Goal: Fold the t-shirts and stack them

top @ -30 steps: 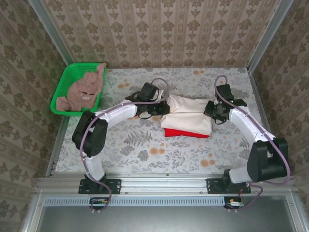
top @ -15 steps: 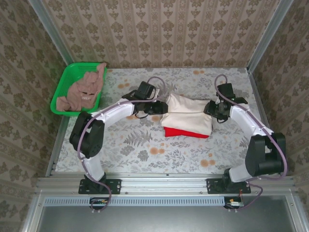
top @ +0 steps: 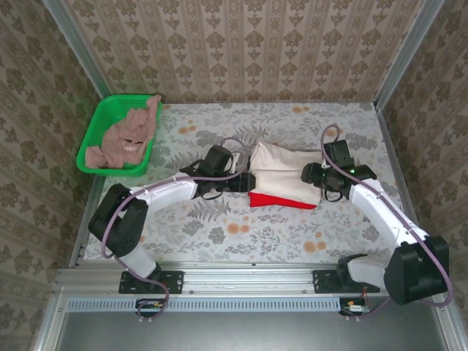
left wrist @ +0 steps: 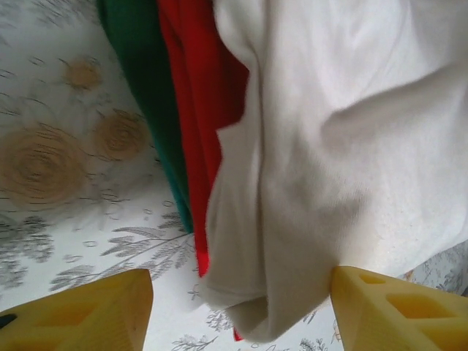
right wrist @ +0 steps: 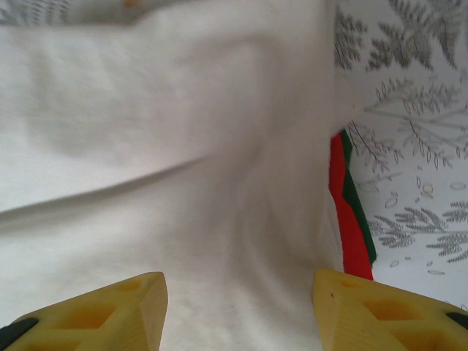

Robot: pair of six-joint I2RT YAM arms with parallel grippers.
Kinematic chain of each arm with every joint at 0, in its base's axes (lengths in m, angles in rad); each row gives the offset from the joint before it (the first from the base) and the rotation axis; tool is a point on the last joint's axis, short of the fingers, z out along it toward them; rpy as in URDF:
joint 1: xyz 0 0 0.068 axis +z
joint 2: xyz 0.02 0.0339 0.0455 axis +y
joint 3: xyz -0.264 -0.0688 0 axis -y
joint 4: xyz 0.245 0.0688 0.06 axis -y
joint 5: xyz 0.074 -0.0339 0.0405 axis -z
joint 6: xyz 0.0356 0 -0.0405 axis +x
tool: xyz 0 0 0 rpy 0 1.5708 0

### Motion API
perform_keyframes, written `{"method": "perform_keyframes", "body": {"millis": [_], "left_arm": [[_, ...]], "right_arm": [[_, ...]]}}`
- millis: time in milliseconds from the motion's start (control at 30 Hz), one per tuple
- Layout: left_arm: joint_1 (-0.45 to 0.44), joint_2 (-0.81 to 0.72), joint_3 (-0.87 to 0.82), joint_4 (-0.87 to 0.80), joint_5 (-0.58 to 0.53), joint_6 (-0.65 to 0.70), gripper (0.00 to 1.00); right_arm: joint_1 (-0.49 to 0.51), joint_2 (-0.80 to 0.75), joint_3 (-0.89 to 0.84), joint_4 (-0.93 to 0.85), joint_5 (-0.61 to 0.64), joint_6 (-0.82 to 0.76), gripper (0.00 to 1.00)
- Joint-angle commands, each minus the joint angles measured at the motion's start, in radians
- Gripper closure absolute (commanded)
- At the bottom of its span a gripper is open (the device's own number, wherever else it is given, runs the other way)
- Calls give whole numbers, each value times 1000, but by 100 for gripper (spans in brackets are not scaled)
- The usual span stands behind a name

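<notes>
Both arms have swung nearer, jaws now released: left gripper (top: 247, 181) and right gripper (top: 308, 175) flank the cream t-shirt (top: 285, 170), stacked mid-table over the red t-shirt (top: 278, 200) and green t-shirt (left wrist: 139, 66); a pink-brown t-shirt (top: 124, 139) waits unfolded in the basket (top: 110, 169).

The cream t-shirt (top: 284, 170) lay on top and hid most of the red t-shirt (top: 281, 201); just a thin red strip peeked out at the near side. The dark green t-shirt (left wrist: 139, 88) was mostly tucked under too. The bottom edge cut off the left fingers (left wrist: 88, 314) and the right fingers (right wrist: 110, 311). The pink-brown t-shirt (top: 126, 139) hid the floor of the green basket (top: 95, 131).
</notes>
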Motion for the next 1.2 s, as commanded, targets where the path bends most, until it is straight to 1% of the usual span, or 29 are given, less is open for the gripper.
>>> {"method": "perform_keyframes", "body": {"millis": [0, 67, 100, 200, 233, 267, 333, 433, 533, 633, 667, 733, 767, 833, 900, 1000, 1033, 1100, 1167], "left_arm": [[-7, 19, -5, 114, 33, -32, 37], [-7, 31, -3, 111, 36, -32, 37], [-8, 35, -5, 107, 38, -33, 43], [-12, 18, -4, 115, 58, -51, 73], [-19, 6, -1, 112, 55, -52, 80], [-29, -19, 11, 86, 39, -49, 85], [-58, -55, 55, 4, 4, -38, 88], [-93, -96, 105, -85, -19, -56, 94], [-104, -120, 99, -115, -25, -97, 96], [-108, -120, 55, -109, -38, -130, 95], [-107, -111, 39, -102, -35, -142, 94], [-110, -103, -7, -61, -21, -173, 94], [-114, -102, -36, -26, -14, -193, 92], [-118, -88, -61, -5, -22, -202, 83], [-116, -65, -62, -25, -35, -191, 81], [-110, -45, -70, -22, -26, -192, 77], [-109, -43, -70, -21, -26, -189, 73], [-103, -40, -62, -37, -31, -179, 63], [-93, -50, -52, -64, -39, -157, 57]], "right_arm": [[-1, 15, -21, 32, -7, 26, 44], [-1, 22, -26, 32, -3, 29, 44], [-1, 23, -27, 53, 0, 30, 44], [0, 14, -25, 50, 15, 28, 44], [0, 10, -22, 44, 18, 25, 44], [-2, 5, -15, 43, 26, 19, 43], [-6, -3, -2, 12, 33, 13, 43], [-12, -2, 15, -6, 44, 1, 42], [-18, 11, 19, -5, 41, -7, 41], [-28, 41, 14, 18, 1, -12, 40], [-34, 52, 8, 32, -22, -11, 40], [-35, 74, 15, 33, -28, -12, 40], [-35, 82, 22, 33, -18, -15, 40], [-35, 83, 47, 2, 17, -15, 40], [-23, 51, 73, -47, 67, -6, 40], [56, -34, 97, -72, 166, 20, 40], [95, -54, 100, -58, 175, 30, 40], [168, -44, 97, -16, 170, 52, 40], [235, 29, 100, 30, 167, 67, 41]]}}
